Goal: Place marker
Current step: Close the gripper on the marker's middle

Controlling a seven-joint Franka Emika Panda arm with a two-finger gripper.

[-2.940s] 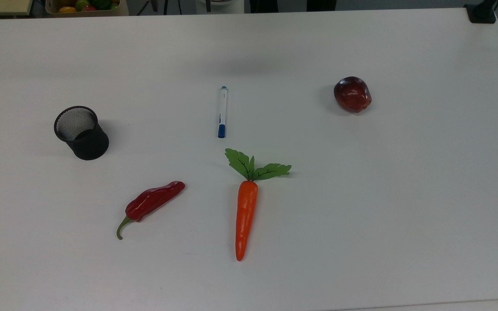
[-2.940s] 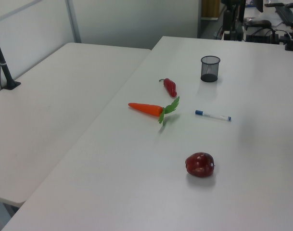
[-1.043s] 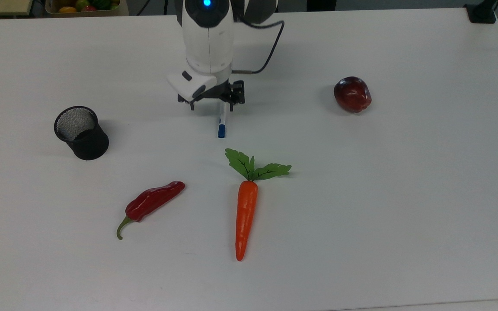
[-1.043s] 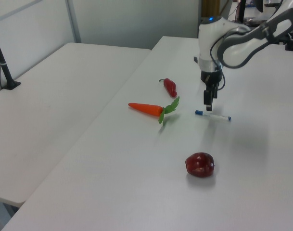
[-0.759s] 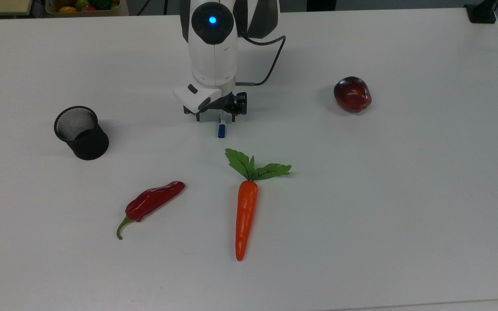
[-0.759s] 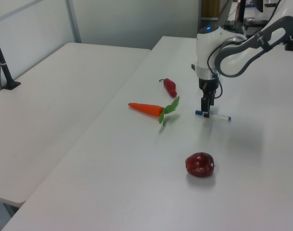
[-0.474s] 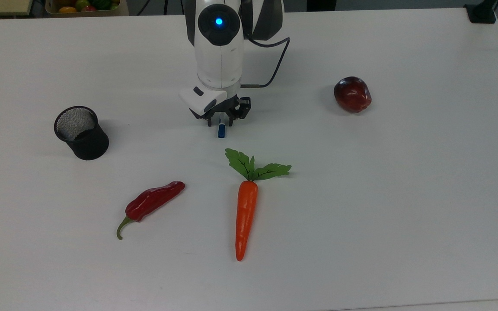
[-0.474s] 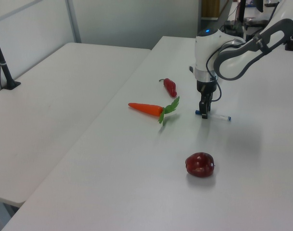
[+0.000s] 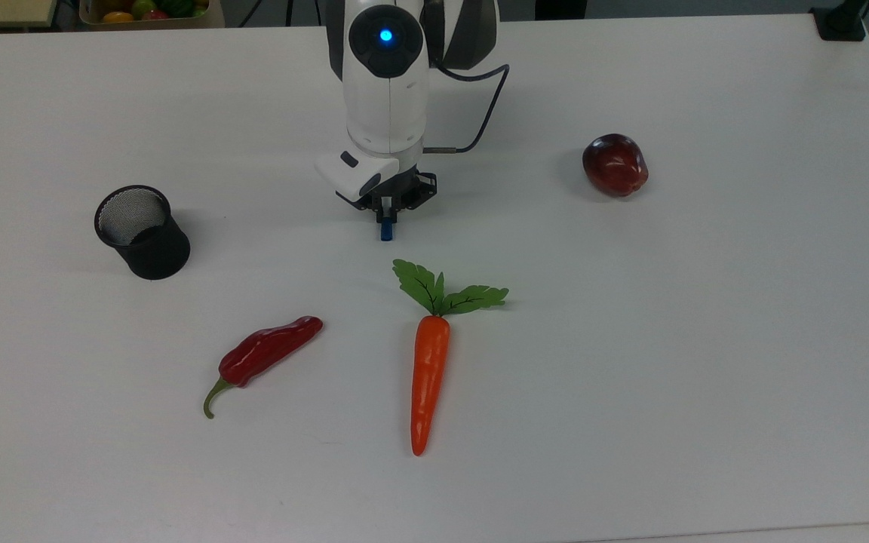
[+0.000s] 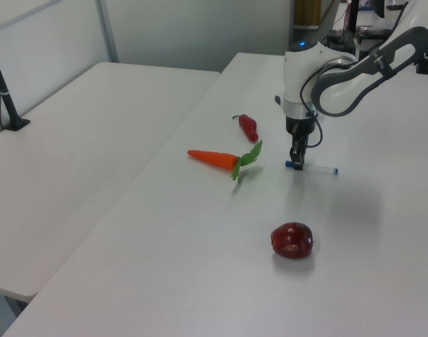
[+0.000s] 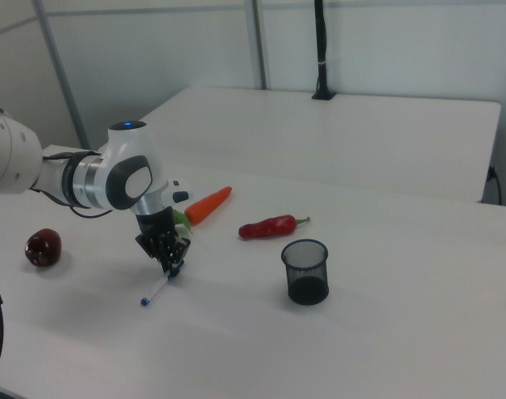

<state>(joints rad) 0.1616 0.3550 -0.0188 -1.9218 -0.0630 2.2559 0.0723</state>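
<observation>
The marker [image 9: 386, 231] lies flat on the white table [image 9: 706, 317], and in the top view only its blue cap end sticks out below my wrist. My gripper [image 9: 387, 216] is down at table level, its fingers drawn together on the barrel just behind the cap. In the left view the white barrel of the marker [image 10: 318, 169] runs to the left view's right of the gripper [image 10: 296, 164]. In the right view the marker [image 11: 155, 290] extends down-left from the gripper [image 11: 173, 267] and still rests on the table.
A black mesh cup [image 9: 142, 231] stands at the top view's left. A red pepper [image 9: 265, 352] and a carrot [image 9: 428, 377] lie in front of the marker. A dark red apple [image 9: 615, 164] sits to the right. A box of fruit [image 9: 148, 9] is beyond the far edge.
The arm came into view, went down over the marker and slid toward its cap end. Its fingers, spread apart half a second ago, have now closed on the barrel.
</observation>
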